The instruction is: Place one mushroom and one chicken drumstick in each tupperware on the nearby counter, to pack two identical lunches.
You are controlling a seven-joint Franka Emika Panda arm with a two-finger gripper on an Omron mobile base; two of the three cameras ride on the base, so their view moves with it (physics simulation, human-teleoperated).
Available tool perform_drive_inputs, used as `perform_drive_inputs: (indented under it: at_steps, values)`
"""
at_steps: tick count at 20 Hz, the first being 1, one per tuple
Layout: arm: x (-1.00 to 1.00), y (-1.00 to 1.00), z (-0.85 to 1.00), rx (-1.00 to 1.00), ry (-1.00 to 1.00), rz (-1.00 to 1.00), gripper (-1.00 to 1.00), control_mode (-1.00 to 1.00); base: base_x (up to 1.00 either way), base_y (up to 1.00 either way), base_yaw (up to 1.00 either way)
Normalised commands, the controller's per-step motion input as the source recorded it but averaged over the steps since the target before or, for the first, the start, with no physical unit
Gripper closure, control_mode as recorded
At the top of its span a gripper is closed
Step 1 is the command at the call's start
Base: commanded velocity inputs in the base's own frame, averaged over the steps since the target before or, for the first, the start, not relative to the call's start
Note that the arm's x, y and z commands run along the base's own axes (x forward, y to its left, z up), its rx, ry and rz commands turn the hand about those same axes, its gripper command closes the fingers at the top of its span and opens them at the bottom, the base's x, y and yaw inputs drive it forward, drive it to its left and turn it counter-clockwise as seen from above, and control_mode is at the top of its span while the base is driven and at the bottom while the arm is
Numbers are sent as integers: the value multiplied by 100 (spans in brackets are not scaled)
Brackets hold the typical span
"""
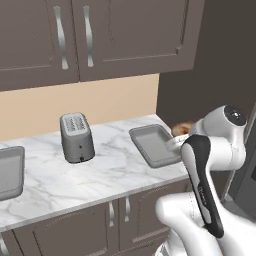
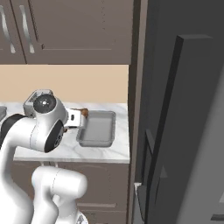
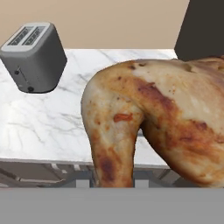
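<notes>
1. Claw [image 2: 81,117] is clenched on a chicken drumstick [image 3: 153,131]; in the hand view the meat sits right against the camera, from the centre out to 3 o'clock, with the fingertips showing on each side of it at the bottom edge.
2. In the left base view the drumstick [image 1: 181,129] shows as an orange-brown lump at the 2 o'clock corner of the near tray, partly behind the arm.
3. In the right base view the drumstick [image 2: 84,113] is at the claw tip, over the left rim of the tray [image 2: 98,129].
4. That tray [image 1: 155,145] sits at the right end of the counter [image 1: 75,180]; its visible floor is bare.
5. Second tray [image 1: 10,172] is at 9 o'clock on the counter, cut off by the picture edge.
6. Toaster [image 1: 76,137] stands upright between the two trays, well apart from each.
7. Hand view: toaster [image 3: 34,57] at 10 o'clock, marble behind the meat.
</notes>
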Motion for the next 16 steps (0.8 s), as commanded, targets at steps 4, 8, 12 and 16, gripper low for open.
perform_drive_inputs:
  at_steps: [4,8,12,16]
  values:
    - [55,27,-49,0,1,-5,100,-100,0,0,0]
    - [57,4,-44,0,1,-1,100,-100,0,0,0]
    - [63,0,-38,0,2,0,100,-100,0,0,0]
    - [66,0,-28,0,9,0,100,-100,0,0,0]
